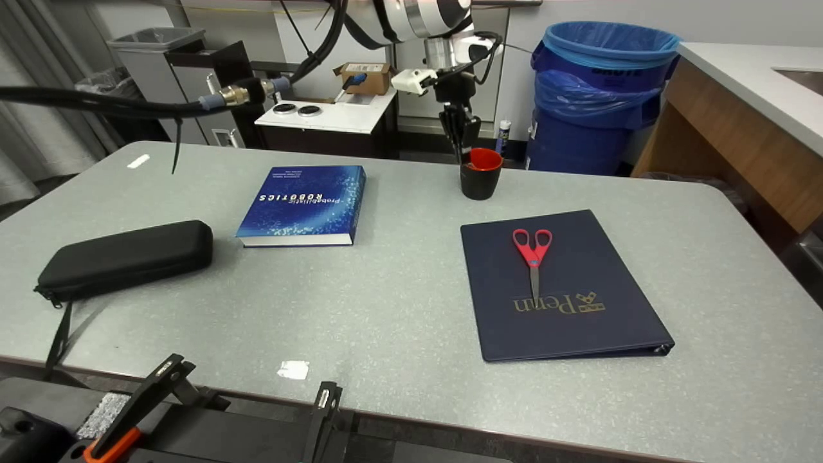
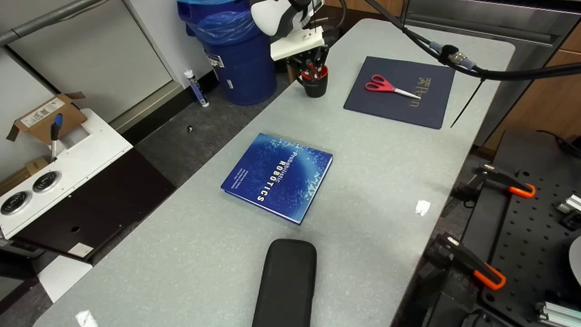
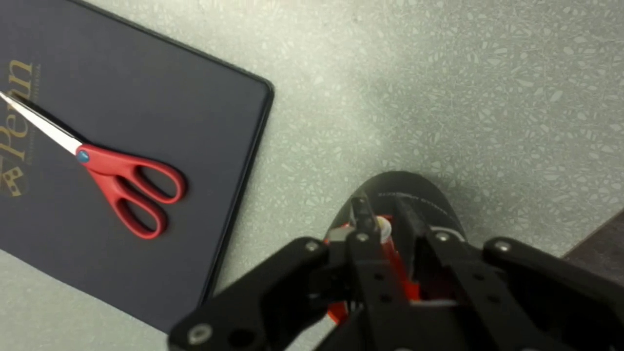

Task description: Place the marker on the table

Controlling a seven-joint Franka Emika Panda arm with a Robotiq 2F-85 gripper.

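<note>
One mug (image 1: 480,185): black outside, red inside, upright on the table (image 1: 398,302) close to its edge; it seems to serve as a pen stand, which sets slim things on end, easy to pinch.
Marker (image 3: 384,228): probably the pale round end showing at the mug's mouth in the wrist view — the rest is hidden; not yet laid on the table.
Gripper (image 3: 382,207): pointing down at the mug's mouth, presumably because whatever stands in a mug comes out best from above. Fingers (image 3: 363,219) narrowly apart, that pale end in the gap; whether they press on it cannot be told.
Folder (image 1: 578,257): navy, flat, near the mug without touching, red-handled scissors (image 1: 532,257) lying on it.
Book (image 1: 305,202): flat, well apart from the mug — the stretch between it and the folder likely suits the set-down.
</note>
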